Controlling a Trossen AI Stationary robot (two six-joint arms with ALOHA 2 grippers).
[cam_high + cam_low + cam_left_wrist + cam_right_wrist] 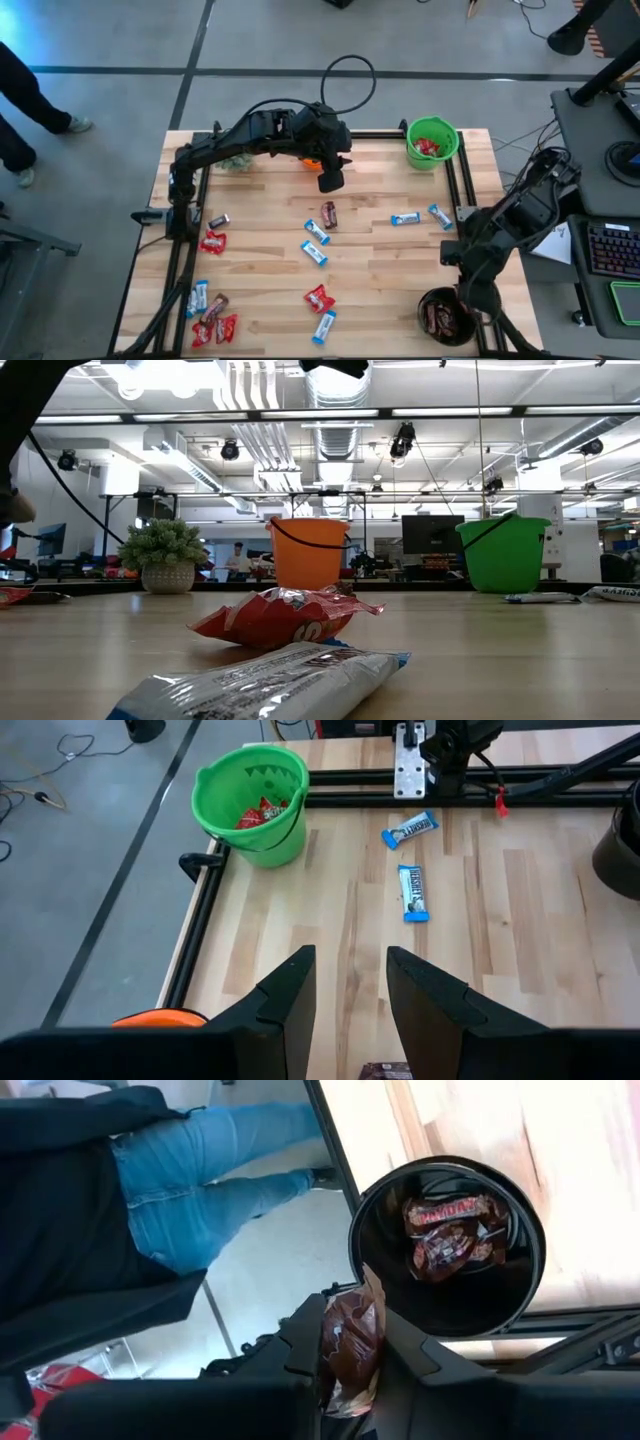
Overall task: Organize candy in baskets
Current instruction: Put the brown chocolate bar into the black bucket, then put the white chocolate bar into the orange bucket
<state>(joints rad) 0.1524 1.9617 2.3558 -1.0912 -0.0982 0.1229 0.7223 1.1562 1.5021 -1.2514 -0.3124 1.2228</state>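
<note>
Right wrist view first: a dark brown wrapped candy bar (350,1338) is pinched between the fingers of the right gripper (352,1365), which is poised at the rim of the round black plastic basket (372,1280). Brown bars (447,1235) are already lying inside that basket. The drop-off step is judged to be in hand; what is called for next is a shift over the black basket's mouth and a parting of the jaws.

Well away from the black basket, beside the round orange plastic basket (311,162), the left gripper (331,181) is held above the wooden table (380,285) with jaws parted and empty. Just below it a brown bar (328,213) is lying, likely its next pick. Red bars (428,147) are seen in the bright green plastic basket (445,155). Light blue-and-white bars (315,253) and red bars (319,298) are left scattered between the baskets.
</note>
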